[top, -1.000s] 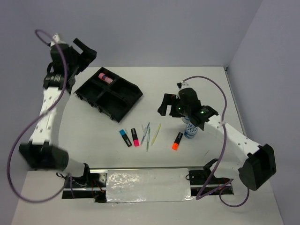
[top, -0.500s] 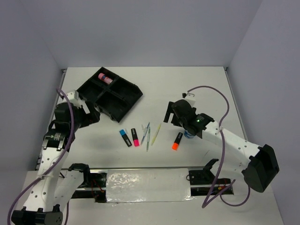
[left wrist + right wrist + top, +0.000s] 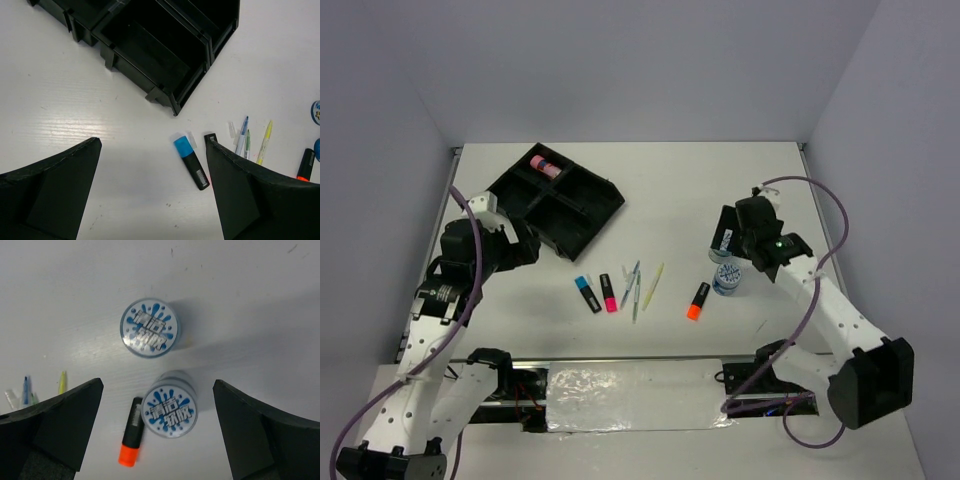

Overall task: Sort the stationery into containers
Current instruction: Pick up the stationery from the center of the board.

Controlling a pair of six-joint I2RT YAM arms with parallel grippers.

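Note:
The black four-compartment tray (image 3: 582, 218) lies at the far left, with the pink-capped tube (image 3: 545, 165) in its far compartment. Blue (image 3: 587, 293), pink (image 3: 609, 292) and orange (image 3: 697, 300) highlighters and thin pens (image 3: 633, 288) lie in a row on the table. Two round blue tubs stand at the right (image 3: 727, 278). My left gripper (image 3: 527, 250) is open and empty by the tray's near left side; its wrist view shows the tray (image 3: 165, 55) and the blue highlighter (image 3: 190, 161). My right gripper (image 3: 725, 238) is open and empty above the two tubs (image 3: 149, 327) (image 3: 169, 410).
The orange highlighter (image 3: 131, 437) lies touching or nearly touching the nearer tub. A yellow pen (image 3: 264, 142) lies to the right of the other pens (image 3: 241, 142). Grey walls close the table on the left, back and right.
My left arm has swung down from high over the tray to low beside its near left corner. My right gripper has moved right and now hangs over the two tubs.

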